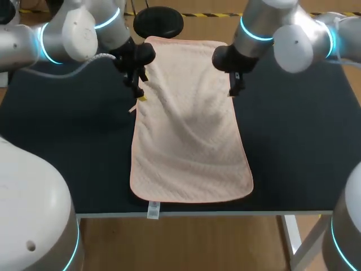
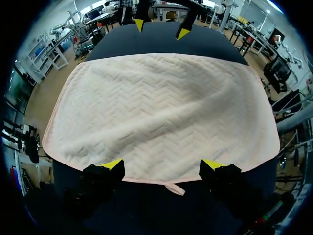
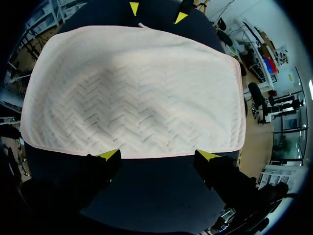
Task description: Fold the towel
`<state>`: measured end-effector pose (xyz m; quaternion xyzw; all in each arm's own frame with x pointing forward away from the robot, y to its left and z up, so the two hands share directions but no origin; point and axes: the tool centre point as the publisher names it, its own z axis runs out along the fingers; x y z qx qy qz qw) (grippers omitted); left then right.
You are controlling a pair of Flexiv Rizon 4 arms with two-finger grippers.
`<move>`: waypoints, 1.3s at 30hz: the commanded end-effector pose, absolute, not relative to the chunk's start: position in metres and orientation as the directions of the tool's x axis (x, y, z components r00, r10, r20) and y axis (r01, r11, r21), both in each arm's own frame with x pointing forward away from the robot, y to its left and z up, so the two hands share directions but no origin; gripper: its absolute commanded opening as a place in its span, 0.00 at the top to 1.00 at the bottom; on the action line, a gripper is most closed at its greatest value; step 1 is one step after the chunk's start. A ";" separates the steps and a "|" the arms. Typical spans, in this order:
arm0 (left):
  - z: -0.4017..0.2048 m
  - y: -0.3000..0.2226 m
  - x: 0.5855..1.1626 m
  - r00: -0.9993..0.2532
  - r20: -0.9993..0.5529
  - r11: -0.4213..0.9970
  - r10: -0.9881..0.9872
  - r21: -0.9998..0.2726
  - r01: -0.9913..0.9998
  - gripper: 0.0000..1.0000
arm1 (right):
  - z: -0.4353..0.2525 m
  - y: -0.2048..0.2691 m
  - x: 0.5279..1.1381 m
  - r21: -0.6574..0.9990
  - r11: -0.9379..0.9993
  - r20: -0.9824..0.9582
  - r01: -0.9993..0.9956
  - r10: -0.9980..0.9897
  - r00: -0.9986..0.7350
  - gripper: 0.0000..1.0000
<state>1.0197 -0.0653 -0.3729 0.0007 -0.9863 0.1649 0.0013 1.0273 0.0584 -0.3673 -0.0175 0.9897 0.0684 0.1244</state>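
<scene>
Nearest me, the tag dangles off the tabletop edge, and the towel lies flat, spread lengthwise. Left hand and right hand sit at opposite long edges, both wide open and empty, probably lined up to pinch each side for the fold.

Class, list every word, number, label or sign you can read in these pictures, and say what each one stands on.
No text here can be read.
White tag hanging from the near edge of the towel: any print on it is too small to read.
Towel surface and dark table: no words, numbers or signs show.
</scene>
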 end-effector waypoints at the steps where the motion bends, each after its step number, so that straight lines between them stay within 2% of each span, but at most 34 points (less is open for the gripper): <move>1: -0.391 -0.075 1.036 -1.000 0.011 0.949 0.005 -0.314 0.001 0.00 | -0.392 0.071 1.045 0.121 0.993 -0.191 -0.009 0.015 -0.981 0.00; 18: -0.427 -0.068 1.036 -0.998 0.060 0.960 0.002 -0.281 -0.015 0.00 | -0.428 0.064 1.052 0.100 0.995 -0.098 0.018 0.028 -0.995 0.00; 36: -0.442 -0.068 1.034 -0.997 0.078 0.954 0.009 -0.299 -0.015 0.00 | -0.443 0.062 1.051 0.090 0.995 -0.047 0.031 0.035 -0.998 0.00; 37: -0.442 -0.068 1.034 -0.997 0.079 0.954 0.010 -0.300 -0.014 0.00 | -0.443 0.062 1.051 0.091 0.995 -0.046 0.031 0.036 -0.998 0.09; 38: -0.442 -0.068 1.034 -0.997 0.080 0.954 0.010 -0.300 -0.015 0.10 | -0.443 0.062 1.051 0.091 0.995 -0.045 0.031 0.036 -0.998 0.57; 39: -0.442 -0.068 1.034 -0.997 0.081 0.953 0.010 -0.301 -0.015 0.40 | -0.443 0.062 1.051 0.091 0.995 -0.045 0.031 0.036 -0.998 0.82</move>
